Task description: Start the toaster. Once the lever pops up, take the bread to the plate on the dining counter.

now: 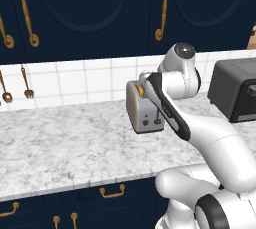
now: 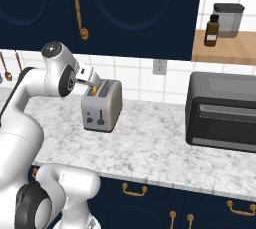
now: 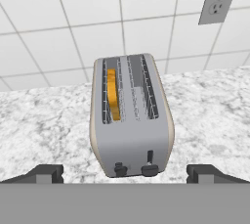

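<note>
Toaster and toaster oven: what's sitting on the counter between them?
Nothing: the right base view shows bare marbled counter between the toaster and the toaster oven.

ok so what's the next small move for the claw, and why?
Probably hold the open claw still and wait for the lever on the toaster to pop up. The bread already sits in one slot, and the claw hangs above the toaster's control end, touching nothing.

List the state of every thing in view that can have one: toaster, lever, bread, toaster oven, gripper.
toaster: upright on the counter, one slot filled, one empty.
lever: low in its slot, pressed down.
bread: standing in the toaster's slot.
toaster oven: door closed.
gripper: fingers wide open, holding nothing, above the toaster.
</note>
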### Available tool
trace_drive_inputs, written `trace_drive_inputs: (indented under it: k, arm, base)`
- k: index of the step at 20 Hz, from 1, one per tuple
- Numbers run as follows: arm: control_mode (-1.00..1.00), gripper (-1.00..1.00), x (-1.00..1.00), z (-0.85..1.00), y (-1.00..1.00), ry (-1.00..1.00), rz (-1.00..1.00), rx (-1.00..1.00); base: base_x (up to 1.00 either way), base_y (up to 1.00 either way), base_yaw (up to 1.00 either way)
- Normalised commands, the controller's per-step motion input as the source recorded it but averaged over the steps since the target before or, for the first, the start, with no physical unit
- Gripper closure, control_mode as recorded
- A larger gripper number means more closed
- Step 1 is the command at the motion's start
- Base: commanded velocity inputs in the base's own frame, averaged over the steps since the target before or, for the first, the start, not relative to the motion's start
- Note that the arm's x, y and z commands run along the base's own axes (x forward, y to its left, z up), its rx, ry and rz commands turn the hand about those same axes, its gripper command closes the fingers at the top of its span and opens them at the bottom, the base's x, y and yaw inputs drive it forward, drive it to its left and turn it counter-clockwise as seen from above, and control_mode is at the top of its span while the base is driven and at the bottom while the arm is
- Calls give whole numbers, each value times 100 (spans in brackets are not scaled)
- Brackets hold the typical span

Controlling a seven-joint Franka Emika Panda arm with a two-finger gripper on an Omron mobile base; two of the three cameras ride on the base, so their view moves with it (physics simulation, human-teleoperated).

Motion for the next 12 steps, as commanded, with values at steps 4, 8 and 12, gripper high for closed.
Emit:
trace_drive_inputs:
  k: [4, 8, 12]
  arm:
    - [-100, -100, 0, 0, 0, 0, 0, 0]
    - [-100, -100, 0, 0, 0, 0, 0, 0]
    - [-100, -100, 0, 0, 0, 0, 0, 0]
  base:
    - [0, 0, 0]
    - [0, 0, 0]
    - [0, 0, 0]
